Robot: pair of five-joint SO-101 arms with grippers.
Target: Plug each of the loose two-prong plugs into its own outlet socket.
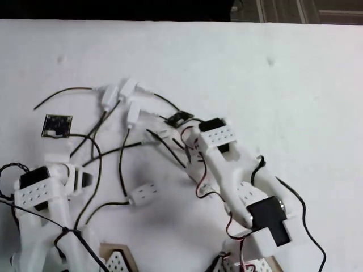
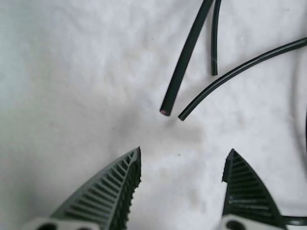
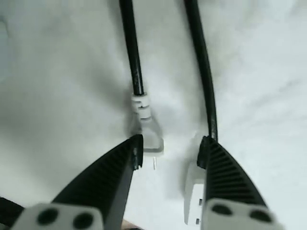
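Step judged: pickup of plug (image 3: 147, 135) | right gripper (image 3: 171, 143) stood open at plug, empty | left gripper (image 2: 184, 153) hung open | next required centring, closing squarely.

Outlet socket (image 3: 192, 196) half behind right jaws

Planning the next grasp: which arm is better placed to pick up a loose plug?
Right. The right end effector is open over a white two-prong plug, with what looks like an outlet socket beside it. The left end effector is open above bare table near cable ends.
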